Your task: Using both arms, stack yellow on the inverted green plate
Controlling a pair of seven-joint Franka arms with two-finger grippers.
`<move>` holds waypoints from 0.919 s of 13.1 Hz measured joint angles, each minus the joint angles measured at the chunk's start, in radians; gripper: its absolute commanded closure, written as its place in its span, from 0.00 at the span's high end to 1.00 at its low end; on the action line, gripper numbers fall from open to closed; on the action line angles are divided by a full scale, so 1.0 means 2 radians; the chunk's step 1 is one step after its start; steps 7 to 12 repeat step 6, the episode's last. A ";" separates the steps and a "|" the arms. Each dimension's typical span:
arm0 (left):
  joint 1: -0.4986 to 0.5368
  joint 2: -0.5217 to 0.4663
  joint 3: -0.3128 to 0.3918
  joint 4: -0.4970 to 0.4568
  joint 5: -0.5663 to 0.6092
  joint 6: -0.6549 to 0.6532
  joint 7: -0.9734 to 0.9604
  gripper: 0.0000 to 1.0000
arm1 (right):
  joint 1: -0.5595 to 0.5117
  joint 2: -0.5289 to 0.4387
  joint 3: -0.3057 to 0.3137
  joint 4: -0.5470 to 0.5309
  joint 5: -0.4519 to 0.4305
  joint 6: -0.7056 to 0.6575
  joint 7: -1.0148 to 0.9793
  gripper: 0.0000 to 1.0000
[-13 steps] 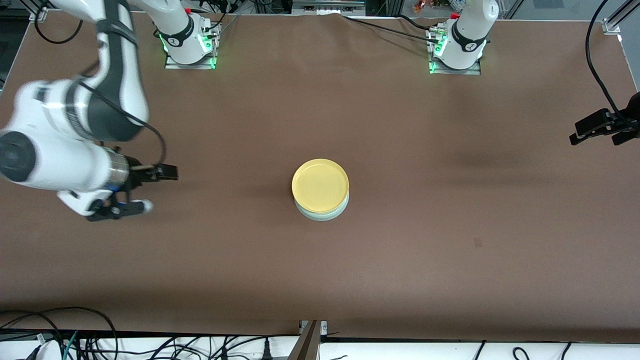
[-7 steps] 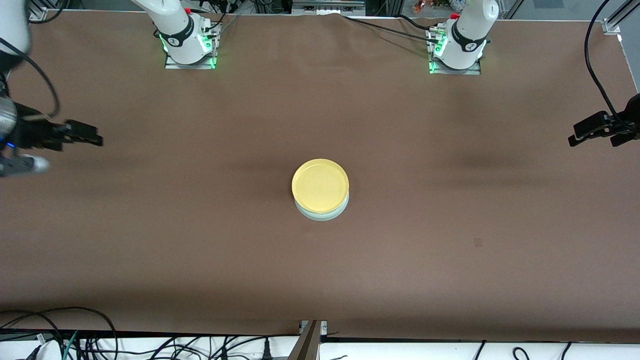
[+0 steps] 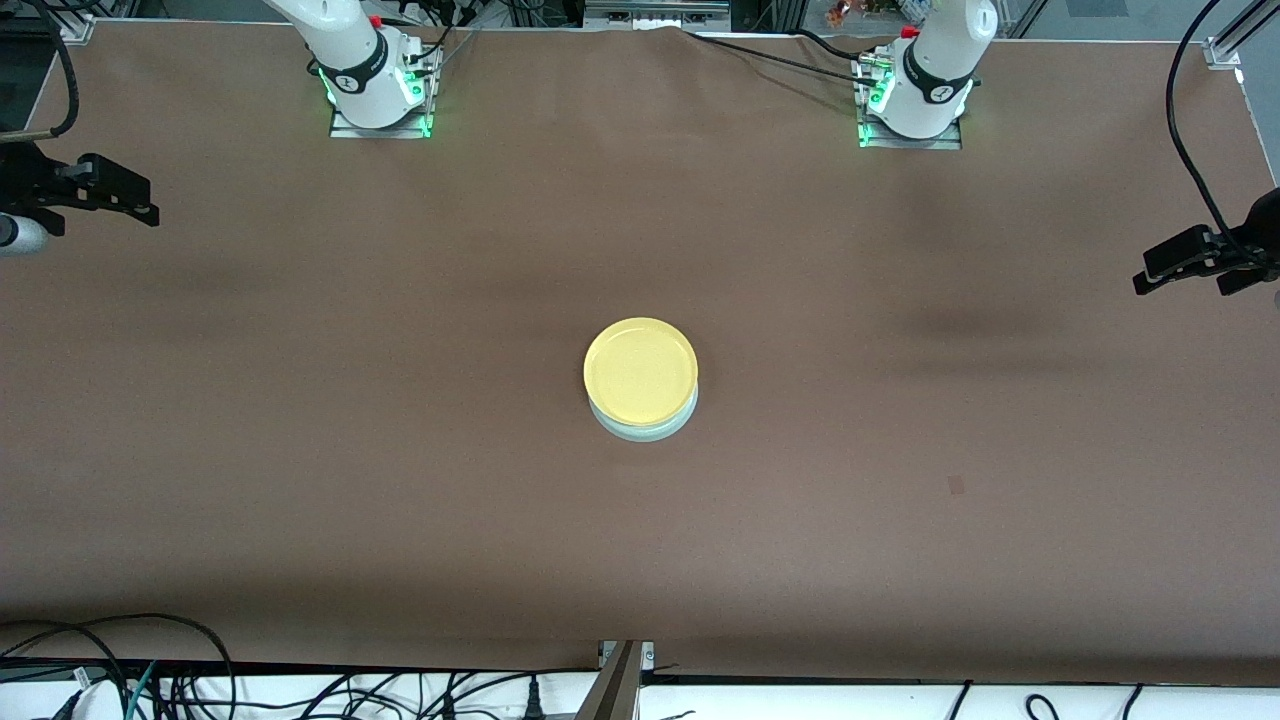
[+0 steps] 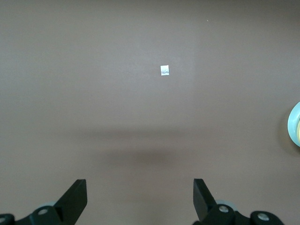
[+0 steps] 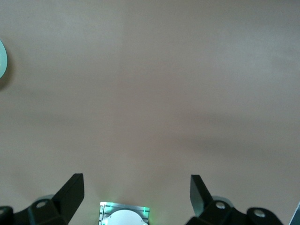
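The yellow plate (image 3: 640, 370) lies upright on the inverted pale green plate (image 3: 642, 430) at the middle of the table; only the green rim shows beneath it. My right gripper (image 3: 90, 195) is up over the table's edge at the right arm's end, open and empty (image 5: 136, 192). My left gripper (image 3: 1200, 262) is over the table's edge at the left arm's end, open and empty (image 4: 139, 197). The stack's edge shows in the left wrist view (image 4: 295, 124), and the green rim shows in the right wrist view (image 5: 2, 58).
The brown table cloth (image 3: 900, 560) covers the table. A small square mark (image 3: 957, 486) lies on it toward the left arm's end, nearer to the front camera than the stack. The arm bases (image 3: 375, 85) (image 3: 915, 95) stand along the top. Cables (image 3: 150, 680) run along the front edge.
My right arm has swung away from the stack to the table's edge at its own end and toward the bases. The left gripper has hardly moved. The plates have not moved.
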 measured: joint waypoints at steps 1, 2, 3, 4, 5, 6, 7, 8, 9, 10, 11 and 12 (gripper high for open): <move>0.000 0.000 0.000 0.000 0.000 0.000 0.000 1.00 | -0.002 0.000 0.000 0.000 0.000 -0.005 0.000 1.00; 0.000 0.000 0.000 0.000 0.000 0.000 0.000 1.00 | -0.003 0.000 0.000 -0.001 0.000 -0.010 0.005 1.00; 0.000 0.000 0.000 0.000 0.000 0.000 0.000 1.00 | -0.003 0.000 0.000 -0.002 0.000 -0.013 0.016 1.00; 0.000 0.000 0.000 0.000 0.000 0.000 0.000 1.00 | -0.003 0.002 0.000 -0.002 0.000 -0.015 0.022 1.00; 0.000 0.000 0.000 0.000 0.000 0.000 0.000 1.00 | -0.003 0.003 0.000 -0.002 0.000 -0.016 0.024 1.00; 0.000 0.000 0.000 0.000 0.000 0.000 0.000 1.00 | -0.003 0.005 0.000 -0.002 0.000 -0.016 0.026 1.00; 0.000 0.000 0.000 0.000 0.000 0.000 0.000 1.00 | -0.003 0.005 0.000 -0.002 0.000 -0.016 0.026 1.00; 0.000 0.000 0.000 0.000 0.000 0.000 0.000 1.00 | -0.003 0.005 0.000 -0.002 0.000 -0.016 0.026 1.00; 0.000 0.000 0.000 0.000 0.000 0.000 0.000 1.00 | -0.003 0.005 0.000 -0.002 0.000 -0.016 0.026 1.00; 0.000 0.000 0.000 0.000 0.000 0.000 0.000 1.00 | -0.003 0.005 0.000 -0.002 0.000 -0.016 0.026 1.00; 0.000 0.000 0.000 0.000 0.000 0.000 0.000 1.00 | -0.003 0.005 0.000 -0.002 0.000 -0.016 0.026 1.00; 0.000 0.000 0.000 0.000 0.000 0.000 0.000 1.00 | -0.003 0.005 0.000 -0.002 0.000 -0.016 0.026 1.00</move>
